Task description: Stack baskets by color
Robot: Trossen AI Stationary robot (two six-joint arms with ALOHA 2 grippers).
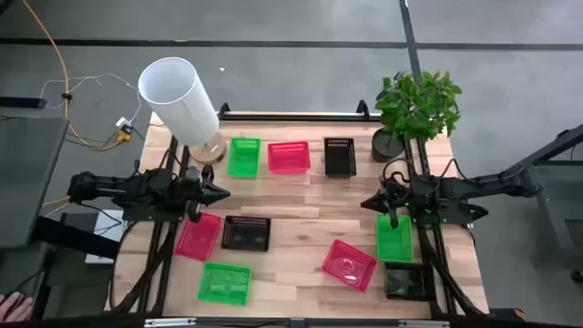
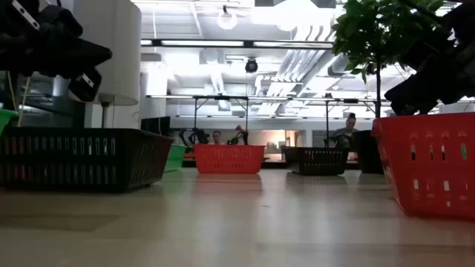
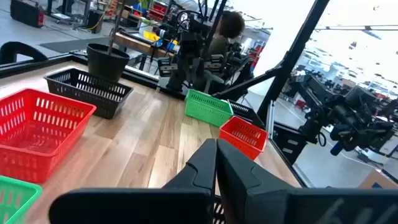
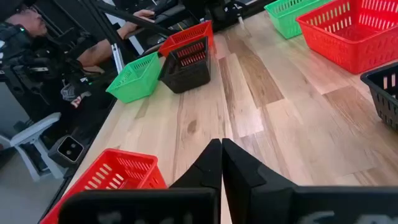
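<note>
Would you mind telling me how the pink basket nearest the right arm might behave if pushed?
The pink basket looks like thin slotted plastic, so probably light. It sits flat on smooth wood, so it would likely slide rather than tip. Its mesh walls may flex slightly.

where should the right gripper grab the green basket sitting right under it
Take the green basket by one thin side wall, coming straight down from above: it lies open side up, so one finger fits inside the rim and one outside. The right gripper, now shut, must open first.
</note>
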